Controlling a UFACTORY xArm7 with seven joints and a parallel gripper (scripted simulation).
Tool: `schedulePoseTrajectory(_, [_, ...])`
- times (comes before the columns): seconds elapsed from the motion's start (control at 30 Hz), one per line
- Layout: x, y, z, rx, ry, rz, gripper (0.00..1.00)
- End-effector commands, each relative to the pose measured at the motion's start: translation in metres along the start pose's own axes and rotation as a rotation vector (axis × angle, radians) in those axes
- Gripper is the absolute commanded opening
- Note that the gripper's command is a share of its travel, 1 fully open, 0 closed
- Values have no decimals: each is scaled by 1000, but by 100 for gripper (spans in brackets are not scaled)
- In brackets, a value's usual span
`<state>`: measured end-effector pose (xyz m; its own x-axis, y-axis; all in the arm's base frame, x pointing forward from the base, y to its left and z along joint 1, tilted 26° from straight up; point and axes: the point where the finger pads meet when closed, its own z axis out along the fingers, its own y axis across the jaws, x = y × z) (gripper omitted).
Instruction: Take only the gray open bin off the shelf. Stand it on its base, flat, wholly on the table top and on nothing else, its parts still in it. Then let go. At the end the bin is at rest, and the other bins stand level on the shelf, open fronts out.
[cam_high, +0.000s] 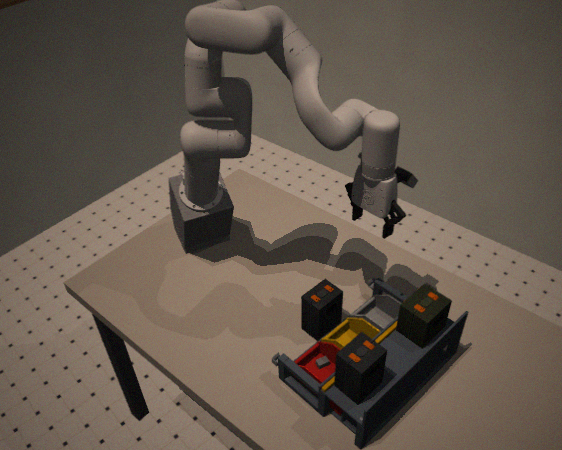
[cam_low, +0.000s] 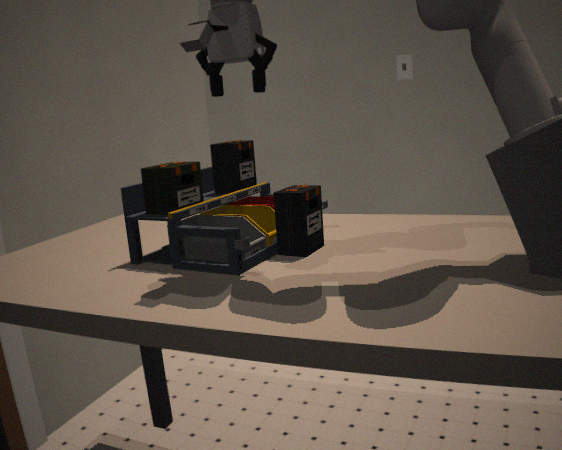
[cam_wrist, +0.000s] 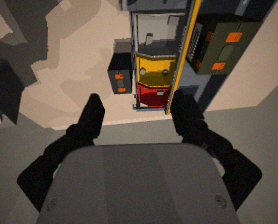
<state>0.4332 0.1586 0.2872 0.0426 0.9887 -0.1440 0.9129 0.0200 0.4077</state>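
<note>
The gray open bin (cam_high: 382, 317) (cam_low: 250, 227) (cam_wrist: 159, 31) sits in the shelf (cam_high: 414, 372) (cam_low: 177, 252) at one end of the row, with small gray parts in it in the wrist view. The yellow bin (cam_high: 369, 327) (cam_low: 261, 216) (cam_wrist: 156, 75) is beside it, and the red bin (cam_high: 309, 364) (cam_low: 259, 201) (cam_wrist: 150, 96) is at the far end, with parts inside. The bins look level. My gripper (cam_high: 372, 224) (cam_low: 238, 89) (cam_wrist: 136, 100) is open and empty, high above the shelf and touching nothing. The gray bin's base is hidden.
A black box (cam_high: 322, 315) (cam_low: 299, 225) (cam_wrist: 120, 77) stands on the table before the yellow bin. A dark green box (cam_high: 424, 320) (cam_low: 170, 189) (cam_wrist: 215, 47) and another black box (cam_high: 360, 372) (cam_low: 231, 170) stand on the upper deck. A yellow-edged rail (cam_high: 389, 332) (cam_low: 220, 198) (cam_wrist: 184, 55) runs behind the bins' open tops.
</note>
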Motion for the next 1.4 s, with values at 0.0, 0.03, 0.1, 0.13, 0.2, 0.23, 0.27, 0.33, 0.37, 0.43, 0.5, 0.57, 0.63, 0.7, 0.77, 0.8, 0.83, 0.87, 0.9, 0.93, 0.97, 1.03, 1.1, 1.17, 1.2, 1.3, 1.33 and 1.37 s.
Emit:
schedulePoseTrajectory(0.0, [0,1,19,-3,1,0,100])
schedulePoseTrajectory(0.03, [0,1,29,-3,1,0,100])
schedulePoseTrajectory(0.1, [0,1,49,-2,1,0,100])
schedulePoseTrajectory(0.13, [0,1,49,-2,1,0,100])
schedulePoseTrajectory(0.2, [0,1,49,-2,1,0,100])
schedulePoseTrajectory(0.23, [0,1,49,-2,1,0,100])
schedulePoseTrajectory(0.27, [0,1,49,-2,1,0,100])
schedulePoseTrajectory(0.33, [0,1,49,-2,1,0,100])
schedulePoseTrajectory(0.37, [0,1,49,-2,1,0,100])
schedulePoseTrajectory(0.43, [0,1,49,-2,1,0,100])
schedulePoseTrajectory(0.5, [0,1,49,-2,1,0,100])
schedulePoseTrajectory(0.57, [0,1,70,-3,1,0,100])
schedulePoseTrajectory(0.63, [0,0,92,-2,1,0,100])
schedulePoseTrajectory(0.7, [0,0,103,-2,1,0,100])
schedulePoseTrajectory(0.77, [0,0,103,-2,1,0,100])
schedulePoseTrajectory(0.8, [0,0,103,-2,1,0,100])
schedulePoseTrajectory(0.83, [0,0,103,-2,1,0,100])
schedulePoseTrajectory(0.87, [0,0,103,-2,1,0,100])
schedulePoseTrajectory(0.9, [0,0,103,-2,1,0,100])
schedulePoseTrajectory(0.93, [0,0,103,-2,1,0,100])
schedulePoseTrajectory(0.97, [0,0,103,-2,1,0,100])
schedulePoseTrajectory(1.03, [0,0,103,-2,1,0,100])
schedulePoseTrajectory(1.1, [0,0,109,-4,4,0,100])
schedulePoseTrajectory(1.17, [0,0,123,-3,2,0,100])
schedulePoseTrajectory(1.2, [0,0,130,-2,2,0,100])
schedulePoseTrajectory(1.3, [0,-1,137,-2,1,0,100])
schedulePoseTrajectory(1.33, [0,-1,137,-2,1,0,100])
schedulePoseTrajectory(1.37, [0,-1,137,-2,1,0,100])
